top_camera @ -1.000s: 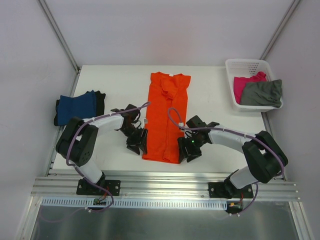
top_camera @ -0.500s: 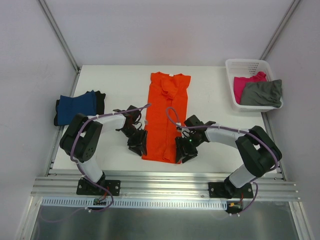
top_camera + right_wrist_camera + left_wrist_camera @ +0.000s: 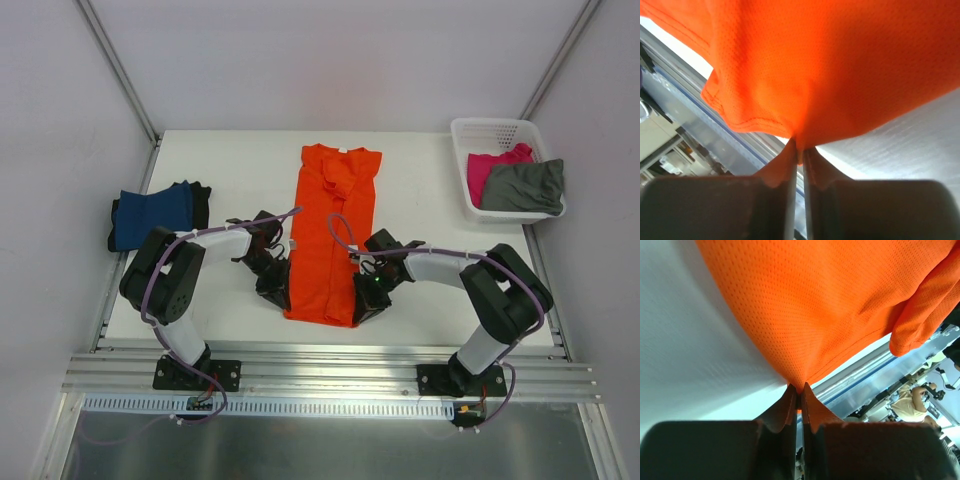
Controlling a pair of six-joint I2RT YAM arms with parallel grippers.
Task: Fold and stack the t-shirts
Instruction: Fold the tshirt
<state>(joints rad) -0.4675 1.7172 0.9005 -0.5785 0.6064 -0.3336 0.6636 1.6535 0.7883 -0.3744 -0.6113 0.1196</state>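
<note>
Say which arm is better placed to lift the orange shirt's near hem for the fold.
Neither alone; probably both together. The left gripper is shut on the orange t-shirt at its near left corner, the right gripper at its near right corner.

**Bright, even light overhead; close-up views softening**

In the top view, soft even light is falling on the white bench (image 3: pixel 230 170), and the arms (image 3: pixel 450 268) are casting only faint shadows. In the left wrist view, the orange t-shirt (image 3: pixel 805 305) is showing its mesh weave crisply, while the bench is smearing into blur and the dark left tool (image 3: pixel 800 390) is sitting out of focus. In the right wrist view, the cloth is glowing oversaturated, its weave softening near the shadowed right tool (image 3: pixel 799 145).
</note>
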